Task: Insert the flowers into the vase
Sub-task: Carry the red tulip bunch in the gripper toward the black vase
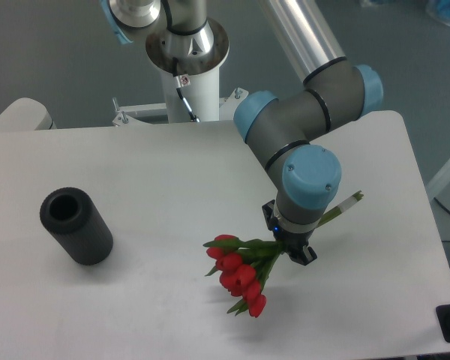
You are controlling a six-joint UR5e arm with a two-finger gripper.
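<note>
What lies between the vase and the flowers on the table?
Nothing: only bare white table separates the vase from the flowers in the fixed camera view.

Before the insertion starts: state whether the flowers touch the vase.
Apart. The camera view shows bare table between the flowers and the vase.

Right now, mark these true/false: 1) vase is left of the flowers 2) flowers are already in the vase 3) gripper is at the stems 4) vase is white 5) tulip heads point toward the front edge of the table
1) True. The vase stands on the table well left of the flowers.
2) False. The flowers are out on the right, apart from the vase, whose hole shows nothing in it.
3) True. The gripper sits over the stems, which stick out behind it; its jaws are visible below the wrist.
4) False. It is matte black.
5) True. The red buds fan down toward the near edge.
</note>
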